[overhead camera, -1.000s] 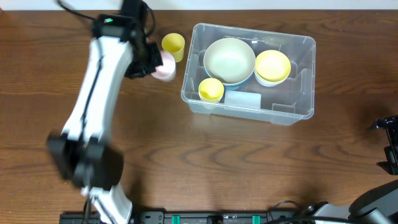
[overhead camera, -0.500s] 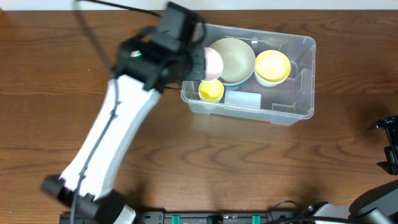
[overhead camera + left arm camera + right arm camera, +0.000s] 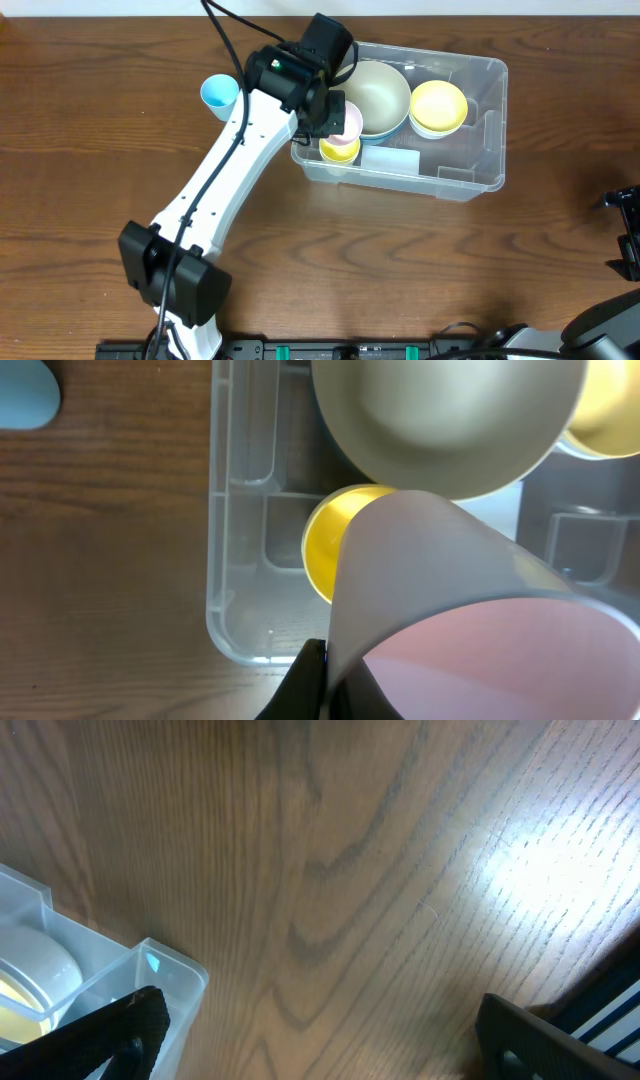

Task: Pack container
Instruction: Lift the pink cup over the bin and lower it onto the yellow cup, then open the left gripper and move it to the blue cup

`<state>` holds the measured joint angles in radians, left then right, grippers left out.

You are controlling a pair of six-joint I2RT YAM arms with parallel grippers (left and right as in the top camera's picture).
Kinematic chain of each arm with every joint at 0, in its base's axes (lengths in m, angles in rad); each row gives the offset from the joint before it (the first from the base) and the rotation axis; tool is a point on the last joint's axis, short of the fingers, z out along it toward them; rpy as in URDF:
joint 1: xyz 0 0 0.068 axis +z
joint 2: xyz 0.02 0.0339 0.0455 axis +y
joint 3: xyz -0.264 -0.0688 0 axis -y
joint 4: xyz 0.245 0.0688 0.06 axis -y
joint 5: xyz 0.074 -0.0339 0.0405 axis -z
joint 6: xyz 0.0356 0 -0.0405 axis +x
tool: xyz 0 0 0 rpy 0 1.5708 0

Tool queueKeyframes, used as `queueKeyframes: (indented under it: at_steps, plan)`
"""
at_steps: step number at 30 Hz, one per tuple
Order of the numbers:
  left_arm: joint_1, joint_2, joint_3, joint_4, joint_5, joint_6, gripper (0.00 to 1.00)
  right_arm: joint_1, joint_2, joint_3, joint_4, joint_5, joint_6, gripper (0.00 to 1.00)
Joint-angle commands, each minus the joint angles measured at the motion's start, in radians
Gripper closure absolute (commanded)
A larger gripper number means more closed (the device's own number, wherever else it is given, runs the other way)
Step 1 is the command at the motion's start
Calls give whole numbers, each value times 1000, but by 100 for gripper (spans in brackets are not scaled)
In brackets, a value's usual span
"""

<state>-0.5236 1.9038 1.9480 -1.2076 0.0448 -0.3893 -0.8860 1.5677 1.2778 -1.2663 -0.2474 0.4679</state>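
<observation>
Table (image 3: 400, 270), wood-grain: at the near right edge, right gripper (image 3: 325, 1045), jaws spread wide with nothing between them, well apart from the container (image 3: 400, 182). Container, clear plastic, mid-table toward the right, holding a yellow cup (image 3: 338, 152) in its near left corner, with a large pale bowl (image 3: 372, 92) and a yellow bowl (image 3: 438, 104) along its far side. Left gripper (image 3: 332, 116), clamped tight on a pink cup (image 3: 349, 121) over the yellow cup at the container's left end; blue cup (image 3: 219, 93) on the table farther left, outside.
</observation>
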Motion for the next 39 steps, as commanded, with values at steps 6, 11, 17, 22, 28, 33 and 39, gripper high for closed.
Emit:
queueKeyframes:
  at_steps: [6, 11, 17, 22, 28, 33, 39]
  plan:
    - [2, 48, -16, -22, -15, -5, 94, -4, -16, 1, -1, -4, 14, 1]
    - [2, 53, -16, -28, -15, -5, 94, -4, -16, 1, -1, -4, 14, 1]
    - [2, 53, -27, -34, -15, -5, 94, -4, -16, 1, 0, -4, 14, 1]
    - [2, 53, -34, -31, -16, -3, 66, -4, -16, 1, 0, -4, 14, 1]
    - [7, 50, -24, 10, -15, 40, 35, -4, -16, 1, 0, -4, 14, 1]
    - [51, 35, 57, 5, -16, 40, 31, -4, -16, 1, -1, -4, 14, 1]
    - [215, -3, 115, 13, -69, -2, 23, -4, -16, 1, -1, -4, 14, 1]
